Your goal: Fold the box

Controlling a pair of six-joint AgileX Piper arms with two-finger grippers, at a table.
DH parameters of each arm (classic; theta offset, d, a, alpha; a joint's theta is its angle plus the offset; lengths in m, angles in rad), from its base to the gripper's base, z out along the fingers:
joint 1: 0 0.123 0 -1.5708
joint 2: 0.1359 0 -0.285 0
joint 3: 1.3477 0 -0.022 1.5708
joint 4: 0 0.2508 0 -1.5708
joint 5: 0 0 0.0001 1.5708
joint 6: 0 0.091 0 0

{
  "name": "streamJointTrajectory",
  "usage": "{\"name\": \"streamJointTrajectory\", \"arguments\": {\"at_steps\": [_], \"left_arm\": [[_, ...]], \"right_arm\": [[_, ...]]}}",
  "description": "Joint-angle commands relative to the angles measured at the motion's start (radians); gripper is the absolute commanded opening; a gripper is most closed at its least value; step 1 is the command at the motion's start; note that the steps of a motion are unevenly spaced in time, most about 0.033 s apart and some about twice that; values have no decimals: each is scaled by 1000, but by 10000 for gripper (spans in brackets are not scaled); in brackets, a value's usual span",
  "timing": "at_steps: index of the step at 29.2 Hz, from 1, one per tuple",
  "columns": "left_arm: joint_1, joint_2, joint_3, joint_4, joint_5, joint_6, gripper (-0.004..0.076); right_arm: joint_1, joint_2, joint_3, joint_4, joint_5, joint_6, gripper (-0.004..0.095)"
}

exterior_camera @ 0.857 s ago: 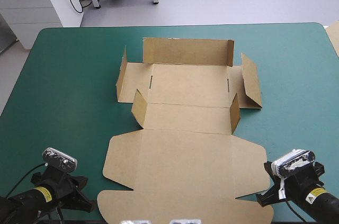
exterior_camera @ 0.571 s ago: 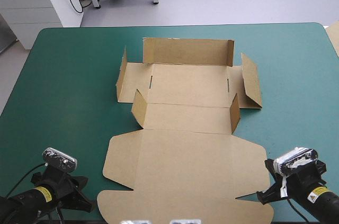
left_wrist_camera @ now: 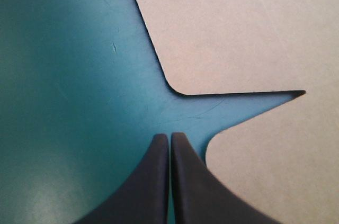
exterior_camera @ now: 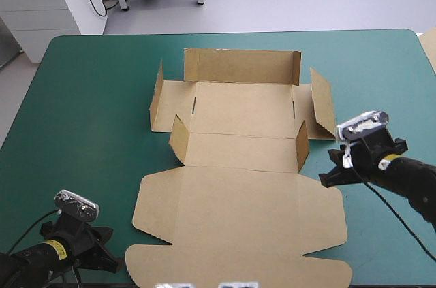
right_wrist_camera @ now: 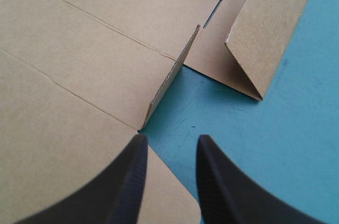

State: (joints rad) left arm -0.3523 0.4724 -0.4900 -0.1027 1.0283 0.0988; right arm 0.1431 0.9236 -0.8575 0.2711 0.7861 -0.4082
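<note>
The right gripper [right_wrist_camera: 169,147] is hovering with its two black fingers [right_wrist_camera: 130,181] standing a little apart and nothing between them. It is just beside the box's right edge, where the wide lid panel [exterior_camera: 238,213] meets the narrower front panel. It is pointing at the small upright tab [right_wrist_camera: 175,75] at that panel's right end. I judge this is the part it is lining up to take or push, since the tab has to turn inward before the wall can rise. Beyond the tab, the right side flap [right_wrist_camera: 267,33] is leaning half-raised over the teal-green cover [right_wrist_camera: 296,144].

The left gripper [left_wrist_camera: 169,136] is sitting low near the table's near left corner, its fingers pressed together into one point and gripping nothing. It is aiming at the notch between the lid panel and the rounded tuck flap, just beside the board, probably waiting out of the way.

The box [exterior_camera: 242,107] is lying unfolded mid-table, its far wall and small tabs standing and its lid flat toward the robot.
</note>
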Motion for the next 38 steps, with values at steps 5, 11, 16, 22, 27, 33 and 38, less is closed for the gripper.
{"name": "streamJointTrajectory", "arguments": {"at_steps": [5, 11, 16, 22, 27, 33, 38], "left_arm": [[-6, 9, -30, -13, -39, -6, -8], [-6, 9, -30, -13, -39, -6, -8], [-6, 9, -30, -13, -39, -6, -8], [-6, 9, -30, -13, -39, -6, -8], [-6, 9, -30, -13, -39, -6, -8], [-6, 9, -30, -10, -39, -10, -8], [-6, 9, -30, -10, -39, -10, -8]], "right_arm": [[-1, 331, -234, 70, 120, 61, 592], [-1, 510, -404, 112, 234, 63, 592], [-1, 603, -474, 135, 282, 67, 592], [-1, 675, -484, 135, 287, 67, 582], [-1, 724, -484, 138, 283, 67, 570], [-1, 766, -484, 139, 283, 56, 319], [-1, 766, -498, 146, 271, -61, -15]]}}
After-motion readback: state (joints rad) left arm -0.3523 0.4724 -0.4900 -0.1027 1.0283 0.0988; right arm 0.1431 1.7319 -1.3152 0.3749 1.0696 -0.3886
